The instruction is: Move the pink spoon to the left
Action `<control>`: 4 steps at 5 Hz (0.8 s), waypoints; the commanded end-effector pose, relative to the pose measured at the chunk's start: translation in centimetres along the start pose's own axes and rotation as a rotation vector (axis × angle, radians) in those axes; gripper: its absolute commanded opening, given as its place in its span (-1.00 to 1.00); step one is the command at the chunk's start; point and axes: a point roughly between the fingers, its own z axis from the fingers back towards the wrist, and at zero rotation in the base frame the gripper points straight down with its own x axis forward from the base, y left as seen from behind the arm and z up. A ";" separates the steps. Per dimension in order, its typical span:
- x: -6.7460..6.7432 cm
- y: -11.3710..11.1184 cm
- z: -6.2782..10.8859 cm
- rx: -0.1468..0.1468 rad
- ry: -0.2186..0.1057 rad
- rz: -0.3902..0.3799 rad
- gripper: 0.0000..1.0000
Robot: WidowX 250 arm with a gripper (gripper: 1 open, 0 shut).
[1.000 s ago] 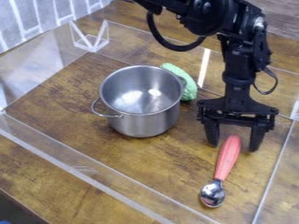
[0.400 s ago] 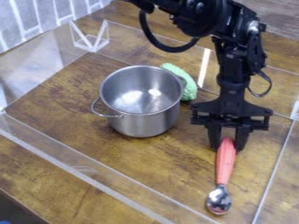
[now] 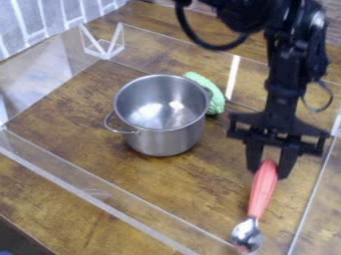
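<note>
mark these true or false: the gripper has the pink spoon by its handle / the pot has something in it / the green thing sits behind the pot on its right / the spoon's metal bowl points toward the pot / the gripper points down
1. The gripper has the pink spoon by its handle: true. The fingers are closed on the upper end of the pink handle.
2. The pot has something in it: false. Its inside looks empty, only bare shiny metal.
3. The green object sits behind the pot on its right: true. It lies right against the pot's far right side.
4. The spoon's metal bowl points toward the pot: false. The bowl is at the lower end, toward the front edge of the table, away from the pot.
5. The gripper points down: true.
</note>
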 end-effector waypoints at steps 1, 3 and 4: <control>0.9 -0.6 7.9 -0.055 -0.115 -0.012 -1.00; 0.5 2.6 12.3 -0.030 -0.176 -0.093 -1.00; 0.1 3.0 12.4 -0.030 -0.193 -0.018 -1.00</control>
